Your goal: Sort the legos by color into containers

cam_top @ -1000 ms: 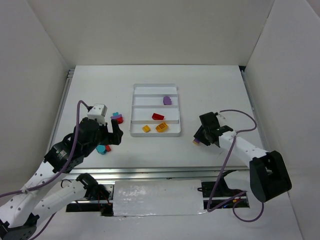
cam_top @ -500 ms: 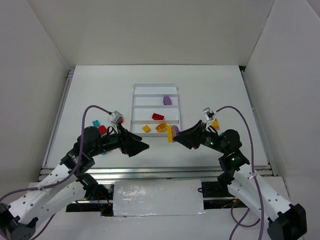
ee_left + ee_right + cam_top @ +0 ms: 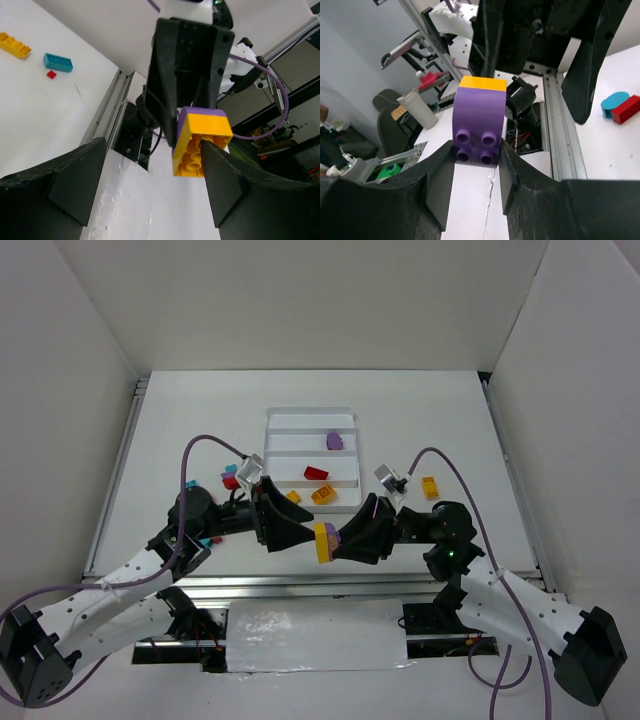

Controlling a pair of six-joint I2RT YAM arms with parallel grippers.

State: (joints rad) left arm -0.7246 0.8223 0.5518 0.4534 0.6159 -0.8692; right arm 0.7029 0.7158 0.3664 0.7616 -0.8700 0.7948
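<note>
Right claw [image 3: 477, 162] grips joined purple-yellow bricks [image 3: 479, 117] (left claw [image 3: 152, 150] gapes).

I'm seeing a joined purple-and-yellow brick pair [image 3: 324, 541] hanging in the air before the white tray [image 3: 300, 419]. The tray is holding a purple brick [image 3: 334, 440], a red brick [image 3: 316, 473] and two orange bricks [image 3: 323, 494], each colour in its own compartment.

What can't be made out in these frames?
Top external: left arm covers part of the loose legos beside it; count unclear.
Left wrist: left gripper contact with the purple-yellow stack unclear; viewing angle hides any gap.
Both wrist views: tray outside the frame.
</note>
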